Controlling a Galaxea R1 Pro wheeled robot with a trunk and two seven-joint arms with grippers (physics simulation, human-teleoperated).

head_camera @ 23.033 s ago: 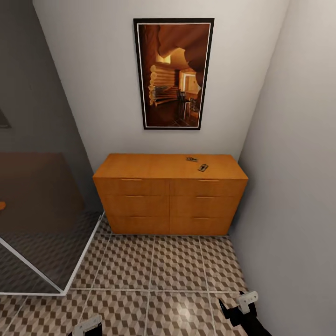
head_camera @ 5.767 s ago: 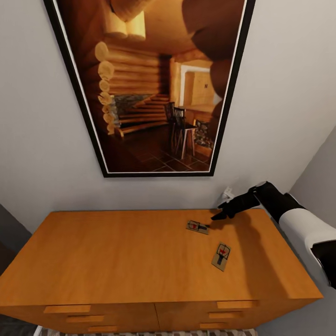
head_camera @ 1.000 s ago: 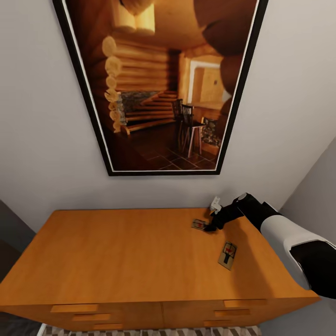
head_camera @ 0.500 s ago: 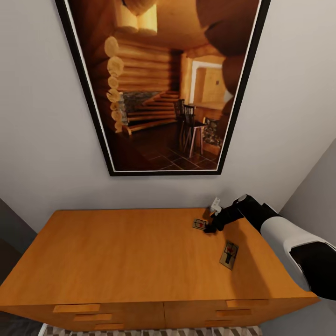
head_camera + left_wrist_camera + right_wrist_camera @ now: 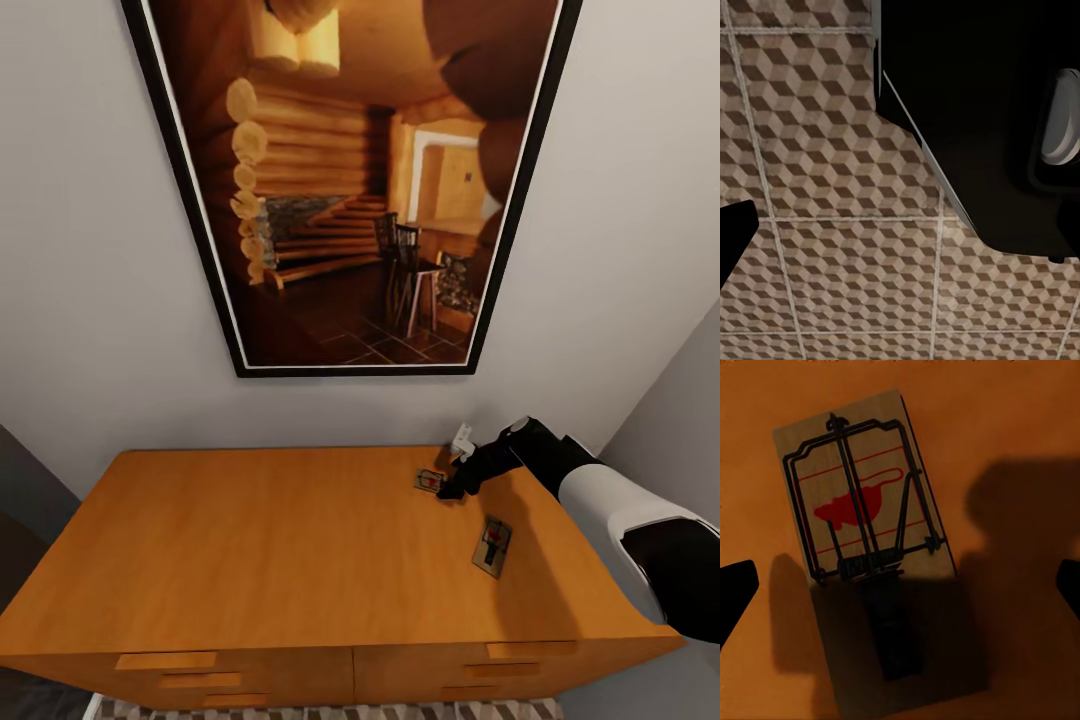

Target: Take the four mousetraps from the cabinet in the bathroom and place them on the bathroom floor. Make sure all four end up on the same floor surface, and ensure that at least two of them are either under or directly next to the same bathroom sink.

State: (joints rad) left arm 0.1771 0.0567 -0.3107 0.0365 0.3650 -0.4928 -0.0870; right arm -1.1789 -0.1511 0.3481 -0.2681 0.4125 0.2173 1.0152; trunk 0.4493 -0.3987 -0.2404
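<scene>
Hovering your right hand [image 5: 449, 490] fingers apart over the far mousetrap [image 5: 429, 481] on the cabinet [image 5: 250, 540], you've barely moved since half a second ago, grasp pending.

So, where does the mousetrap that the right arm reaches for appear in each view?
Head view: far mousetrap, on the cabinet top toward its back right, at the right gripper.
Right wrist view: same mousetrap, large, centre, between the open jaws.
Left wrist view: not in it.
Shared landmark: the orange cabinet top.
</scene>
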